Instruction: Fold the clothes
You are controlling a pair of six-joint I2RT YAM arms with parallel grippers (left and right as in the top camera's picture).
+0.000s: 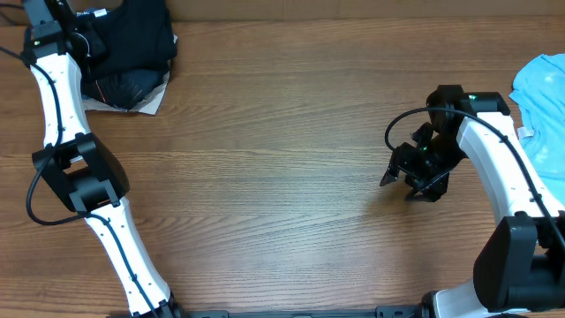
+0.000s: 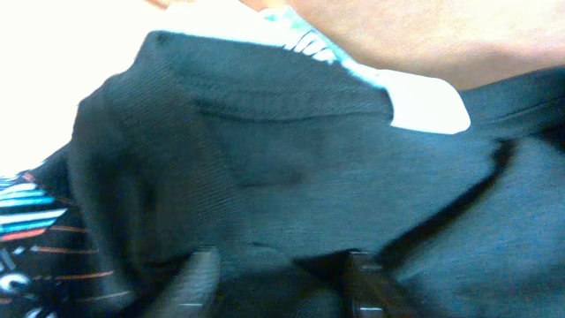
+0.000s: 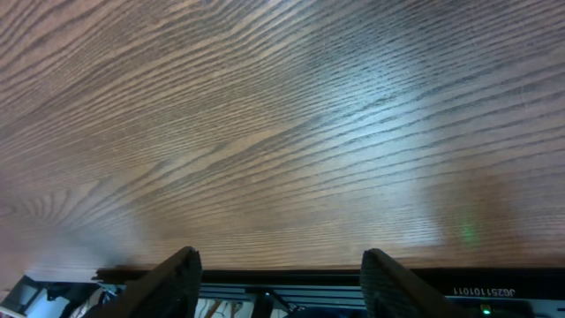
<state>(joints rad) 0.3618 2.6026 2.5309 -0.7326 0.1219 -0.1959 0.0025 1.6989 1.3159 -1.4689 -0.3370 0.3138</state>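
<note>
Under me lies a wooden table, warm brown, with long wavy grain running across it. Light from above leaves a pale sheen on the wood. I see a small green glint near the table's dark edge.

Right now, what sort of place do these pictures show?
Probably a robot test bench for folding clothes. A left arm and a right arm work at a wooden table, with a black shirt and a blue T-shirt lying on it.
</note>
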